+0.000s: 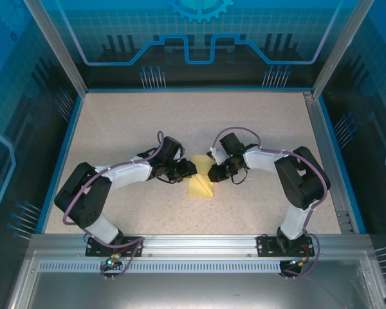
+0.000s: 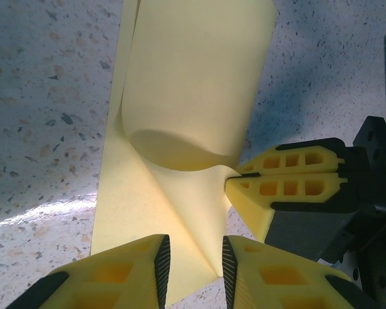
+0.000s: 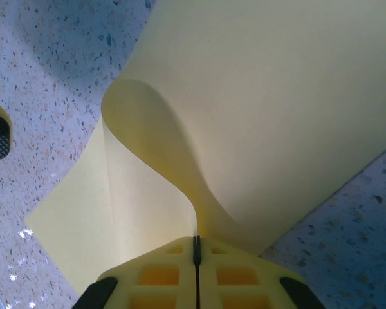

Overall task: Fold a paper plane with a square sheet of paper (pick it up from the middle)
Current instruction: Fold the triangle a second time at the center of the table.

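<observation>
Square sheet of paper (image 1: 201,187): yellow, at the middle of the desk (image 1: 116,129) between both arms, one part flat and the rest curling upward. Right gripper (image 3: 196,243): closed tight, pinching the sheet at its raised bend. Left gripper (image 2: 193,261): narrowly parted, hovering close to the sheet.

The top camera looks down over the whole table (image 1: 180,116); both wrist cameras view the yellow sheet (image 2: 193,77) close up.
</observation>
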Controlling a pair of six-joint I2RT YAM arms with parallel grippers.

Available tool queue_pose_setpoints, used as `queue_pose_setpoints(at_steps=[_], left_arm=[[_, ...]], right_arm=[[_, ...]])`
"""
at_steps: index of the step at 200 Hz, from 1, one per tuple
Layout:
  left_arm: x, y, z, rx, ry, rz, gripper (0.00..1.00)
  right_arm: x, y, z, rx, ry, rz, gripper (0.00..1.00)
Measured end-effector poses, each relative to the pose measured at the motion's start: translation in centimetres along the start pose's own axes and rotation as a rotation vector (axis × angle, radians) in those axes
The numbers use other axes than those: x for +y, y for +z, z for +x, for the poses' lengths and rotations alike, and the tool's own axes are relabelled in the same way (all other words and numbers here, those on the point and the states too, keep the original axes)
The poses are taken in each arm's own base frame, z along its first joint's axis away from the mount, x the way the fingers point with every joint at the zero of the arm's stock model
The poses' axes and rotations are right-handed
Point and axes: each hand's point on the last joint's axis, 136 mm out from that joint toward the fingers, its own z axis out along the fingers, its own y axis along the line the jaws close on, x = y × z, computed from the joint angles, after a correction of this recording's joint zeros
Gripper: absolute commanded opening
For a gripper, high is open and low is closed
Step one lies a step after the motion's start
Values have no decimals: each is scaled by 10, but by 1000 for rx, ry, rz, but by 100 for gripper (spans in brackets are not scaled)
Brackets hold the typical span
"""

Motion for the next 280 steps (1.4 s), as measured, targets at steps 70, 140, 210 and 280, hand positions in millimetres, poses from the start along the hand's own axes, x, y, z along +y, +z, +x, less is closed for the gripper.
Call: queue_pose_setpoints(at_steps=[70,140,210,280], left_arm=[[-1,0,2,8,2,4,29],[-1,1,2,9,3,4,29],[-1,1,2,10,3,4,28],[-11,4,2,15,11,47,23]], right_arm=[[0,1,1,2,6,-1,7],[0,3,5,4,13,-13,8],[1,4,6,9,22,-22,8],[-1,6,8,15,26,-18,8]])
